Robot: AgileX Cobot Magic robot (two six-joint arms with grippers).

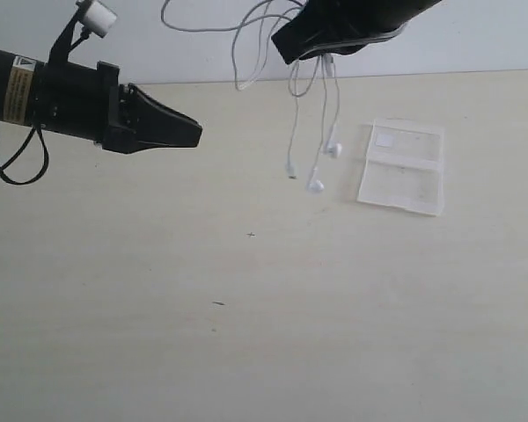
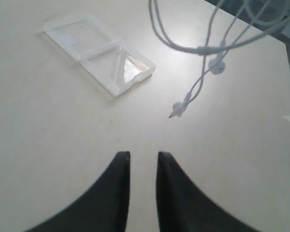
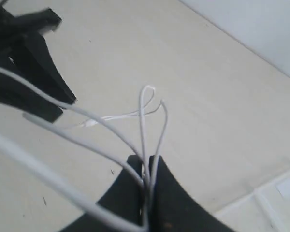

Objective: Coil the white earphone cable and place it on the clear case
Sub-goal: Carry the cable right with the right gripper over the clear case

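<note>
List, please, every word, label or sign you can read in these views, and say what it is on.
Yellow label on the left arm: a warning triangle at its top; the print below is too small to read.
White patch on the case: no text visible.
No other text.

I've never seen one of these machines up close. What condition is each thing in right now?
white earphone cable: uncoiled, dangling in loose loops from the right gripper, earbuds hanging just above the table.
clear case: lying flat on the table, nothing on it.
right gripper: shut, pinching the cable.
left gripper: fingers a narrow gap apart, holding nothing, raised off the table.
</note>
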